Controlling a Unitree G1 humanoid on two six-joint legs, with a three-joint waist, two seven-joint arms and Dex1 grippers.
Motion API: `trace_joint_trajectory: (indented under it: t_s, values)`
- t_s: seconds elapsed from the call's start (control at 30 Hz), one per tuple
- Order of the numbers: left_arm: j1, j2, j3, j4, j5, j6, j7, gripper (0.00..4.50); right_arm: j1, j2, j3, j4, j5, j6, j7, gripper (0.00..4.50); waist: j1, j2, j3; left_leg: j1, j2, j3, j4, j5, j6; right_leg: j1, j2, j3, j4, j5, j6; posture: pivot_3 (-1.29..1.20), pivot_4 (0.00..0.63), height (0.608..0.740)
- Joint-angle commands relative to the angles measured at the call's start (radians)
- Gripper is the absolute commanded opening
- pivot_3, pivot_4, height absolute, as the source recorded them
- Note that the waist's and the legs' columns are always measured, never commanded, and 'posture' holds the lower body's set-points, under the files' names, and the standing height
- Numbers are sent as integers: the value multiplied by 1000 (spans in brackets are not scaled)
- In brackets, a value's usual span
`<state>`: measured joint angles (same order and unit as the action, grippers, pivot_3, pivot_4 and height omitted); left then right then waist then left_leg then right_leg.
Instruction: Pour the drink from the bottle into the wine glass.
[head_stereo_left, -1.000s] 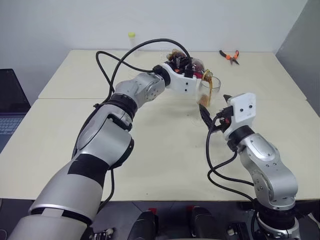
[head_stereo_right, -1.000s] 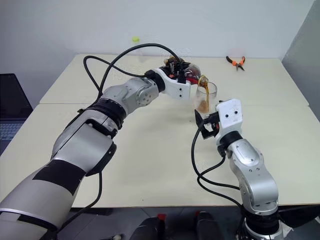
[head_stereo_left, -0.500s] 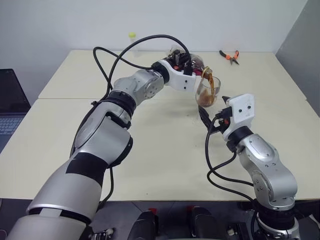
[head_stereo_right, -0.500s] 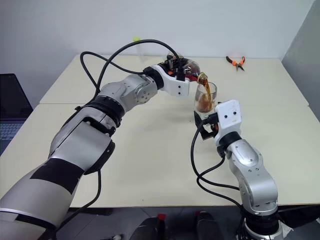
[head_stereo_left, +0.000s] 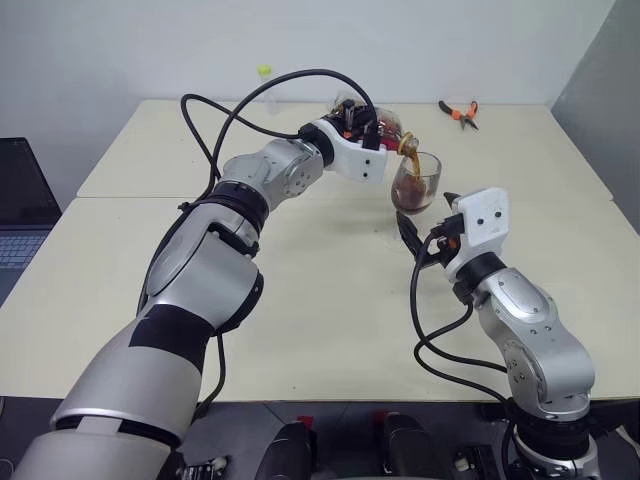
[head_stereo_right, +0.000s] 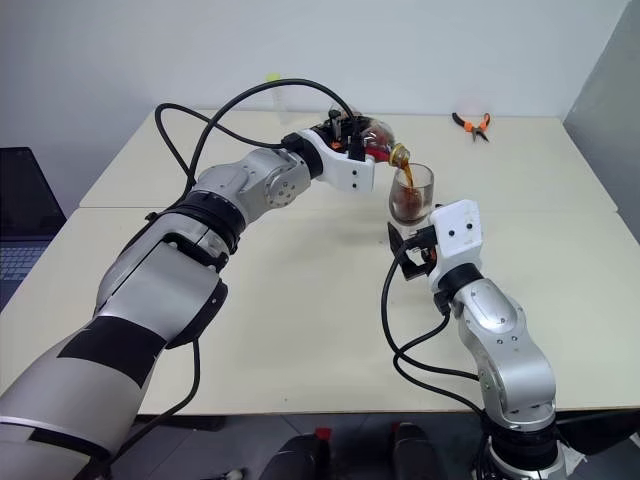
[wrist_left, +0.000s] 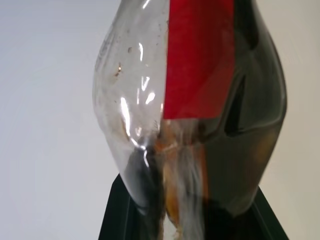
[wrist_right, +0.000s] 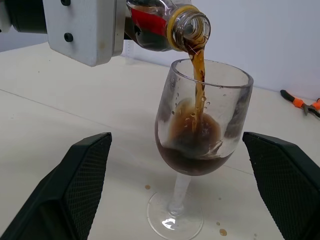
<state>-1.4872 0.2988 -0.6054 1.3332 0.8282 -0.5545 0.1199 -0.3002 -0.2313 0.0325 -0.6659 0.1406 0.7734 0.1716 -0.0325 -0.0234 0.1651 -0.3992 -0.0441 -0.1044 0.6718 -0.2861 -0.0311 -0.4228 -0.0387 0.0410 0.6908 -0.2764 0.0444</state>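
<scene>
Pouring step in hand. My left gripper (head_stereo_right: 362, 143) clamped on bottle (wrist_right: 160, 27), tipped over wine glass (wrist_right: 200, 135); drink (wrist_right: 192, 150) streams in. My right gripper (wrist_right: 180, 200) wide apart, empty, near glass foot. Next: judge fill, tip bottle upright.

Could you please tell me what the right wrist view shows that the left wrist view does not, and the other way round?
The right wrist view alone shows the wine glass standing on the table, the stream of drink falling from the bottle's open mouth into the bowl, brown drops by the foot, orange-handled pliers, and the open right gripper flanking the glass without touching it. The left wrist view alone shows the bottle's round belly close up, part clear, part dark, between the left gripper's fingers. Both share the bottle with its red label.
</scene>
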Motion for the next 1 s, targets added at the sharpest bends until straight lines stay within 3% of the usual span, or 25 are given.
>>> trace_joint_trajectory:
  t_s: [0.03, 0.3, 0.67, 1.0]
  values:
    - [-46, 12, 9, -20, -9, -1, 21, 743, -4, -1, -5, -45, 9, -7, 1, 4500, 0, 0, 0, 0, 0, 0, 0, 0, 0, 0, 0, 0, 0, 0, 0, 0, 150, 740]
    - [-43, 10, 23, -18, -26, 1, 3, 743, -4, 2, -3, -43, 8, -9, 0, 4500, 0, 0, 0, 0, 0, 0, 1, 0, 0, 0, 0, 0, 1, 0, 0, 0, 150, 740]
    - [10, -20, 150, -33, -188, -19, -154, 743, -6, 9, 2, -41, 8, -26, 3, 4500, -1, 0, 0, -1, 0, 0, 3, 0, 0, 0, 0, 0, 2, 0, 0, 0, 150, 740]
    - [79, -76, 365, -53, -451, 7, -370, 740, 9, -25, 46, -34, -17, -97, 33, 4500, -1, 0, 0, -1, 0, 0, 4, 0, 0, 0, 0, 0, 2, 0, 0, 0, 150, 740]
